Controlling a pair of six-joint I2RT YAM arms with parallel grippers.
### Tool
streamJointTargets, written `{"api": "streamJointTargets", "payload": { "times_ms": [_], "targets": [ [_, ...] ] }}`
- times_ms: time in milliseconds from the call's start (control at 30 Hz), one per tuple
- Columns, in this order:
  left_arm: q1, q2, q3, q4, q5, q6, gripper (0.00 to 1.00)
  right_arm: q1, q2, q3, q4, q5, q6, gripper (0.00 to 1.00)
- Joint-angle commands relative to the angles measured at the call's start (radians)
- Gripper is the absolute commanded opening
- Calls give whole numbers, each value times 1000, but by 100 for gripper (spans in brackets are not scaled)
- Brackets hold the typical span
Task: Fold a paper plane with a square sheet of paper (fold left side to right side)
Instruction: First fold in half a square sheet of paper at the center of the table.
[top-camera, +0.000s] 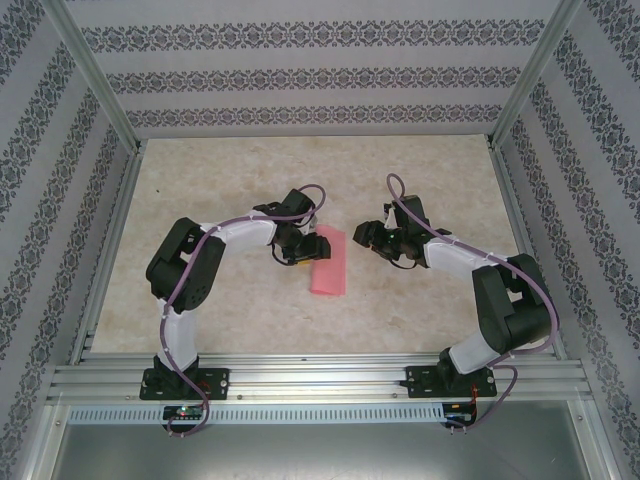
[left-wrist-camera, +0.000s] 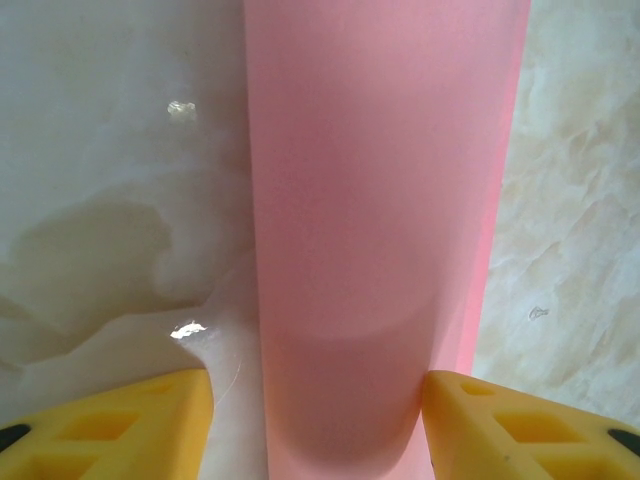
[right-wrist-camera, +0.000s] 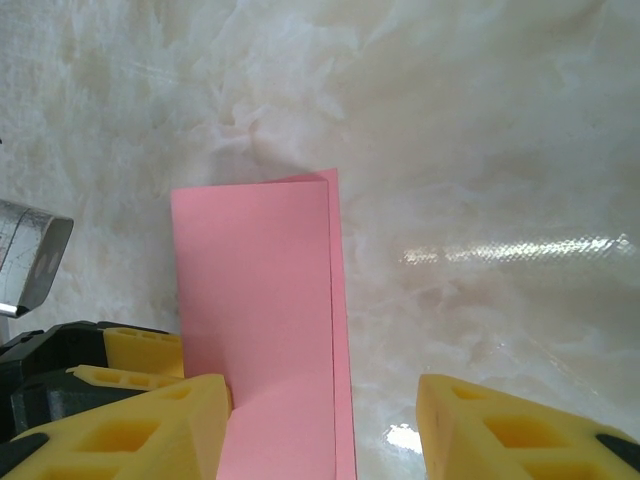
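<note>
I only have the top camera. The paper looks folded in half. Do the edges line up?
Observer: Not quite. On the right wrist camera, the top layer of the paper stops a sliver short of the bottom layer along one long edge.
Operator: Are the left fingers pinching it?
Observer: No. The left fingers stand apart on either side of the strip, and bare table shows between one finger and the paper's edge.
Operator: And the right arm?
Observer: The right fingers are open too. They hover above the table beside the paper, with nothing gripped.
</note>
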Motion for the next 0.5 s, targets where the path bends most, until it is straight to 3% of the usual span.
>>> {"api": "streamJointTargets", "payload": {
  "times_ms": [0,467],
  "targets": [
    [-13,40,23,-12,-31,-24,59,11,16,-8,24,7,7,53],
    [-18,67,52,-38,-30,-26,59,29,38,7,26,8,11,52]
  ]
}}
